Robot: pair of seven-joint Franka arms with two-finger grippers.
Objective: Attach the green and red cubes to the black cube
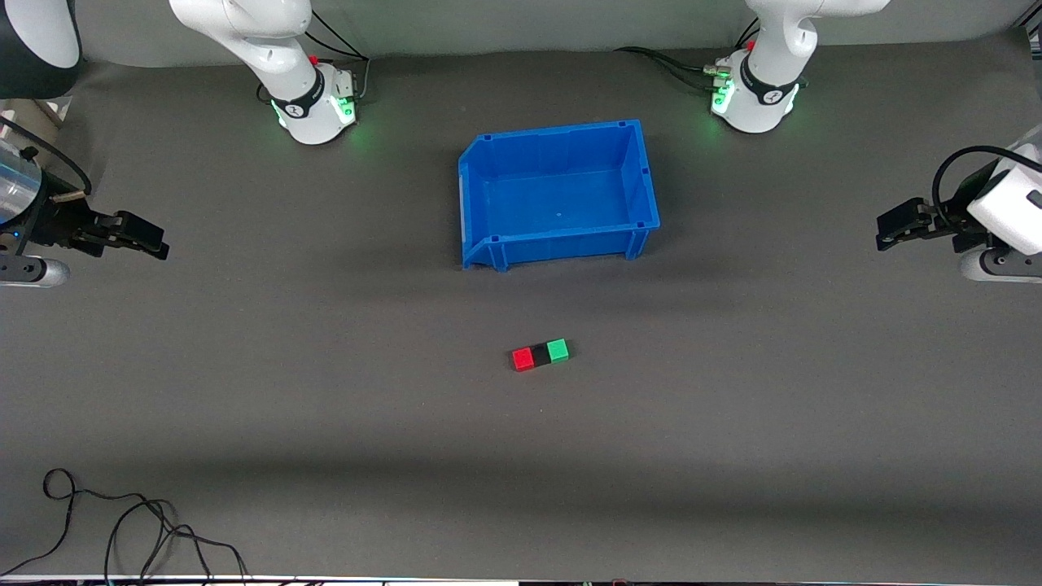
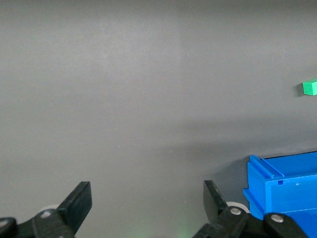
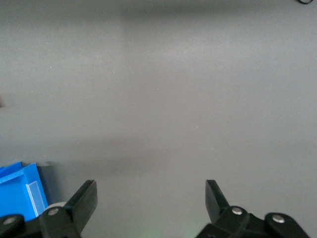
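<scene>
Black cable (image 1: 122, 529) loops across the table's (image 1: 326, 423) nearest edge in the front view, at the right arm's end. Farther from that camera, 3 small cubes sit in 1 touching row on the dark mat: the red cube (image 1: 523, 359) toward the right arm's end, the black cube (image 1: 541, 355) in the middle and the green cube (image 1: 558, 350) toward the left arm's end. Farther still stands the blue bin (image 1: 643, 175), well apart from the row and with nothing inside it, between the 2 white arm bases. Both arms wait at the table's ends: the right gripper (image 1: 142, 236) hangs over bare mat at its own end, the left gripper (image 1: 895, 228) over bare mat at the other, neither holding anything. From the left wrist view, the left gripper (image 2: 147, 198) shows its 2 black fingers (image 2: 79, 201) spread wide over grey mat, with a corner of the blue bin (image 2: 282, 191) close by and the green cube (image 2: 310, 87) at the picture's edge, well apart from the fingers. From the right wrist view, the right gripper (image 3: 151, 198) likewise stands wide open, fingers (image 3: 84, 201) apart above bare mat, with only a sliver of the blue bin (image 3: 20, 191) visible beside one finger.
</scene>
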